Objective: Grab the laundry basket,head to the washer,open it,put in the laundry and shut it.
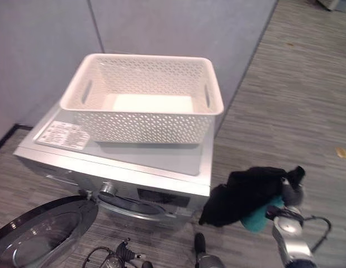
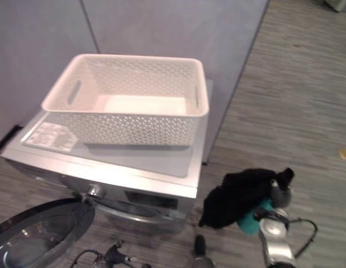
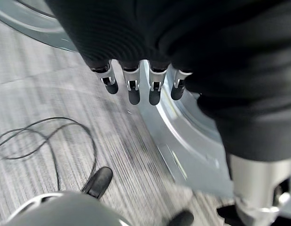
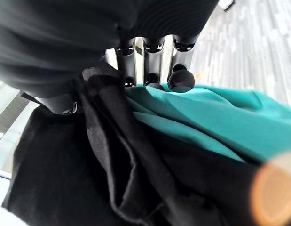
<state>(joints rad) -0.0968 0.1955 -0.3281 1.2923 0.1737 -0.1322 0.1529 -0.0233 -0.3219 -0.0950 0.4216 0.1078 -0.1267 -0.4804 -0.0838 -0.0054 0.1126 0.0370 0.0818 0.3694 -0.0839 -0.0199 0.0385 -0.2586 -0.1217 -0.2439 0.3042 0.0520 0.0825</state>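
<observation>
Grey floor; basket [image 1: 143, 100] long axis crosswise atop washer [image 1: 119, 167]; right hand [image 1: 291, 192] clutching laundry [image 1: 248, 195].

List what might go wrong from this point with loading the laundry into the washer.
1. The black garment hangs loose from the right hand, with the teal cloth bunched beneath; either may slip to the floor before reaching the drum.
2. The clothes are held off to the washer's right side, so trailing fabric might snag on its corner.
3. The open washer door sits by the left hand; the arm may bump it.
</observation>
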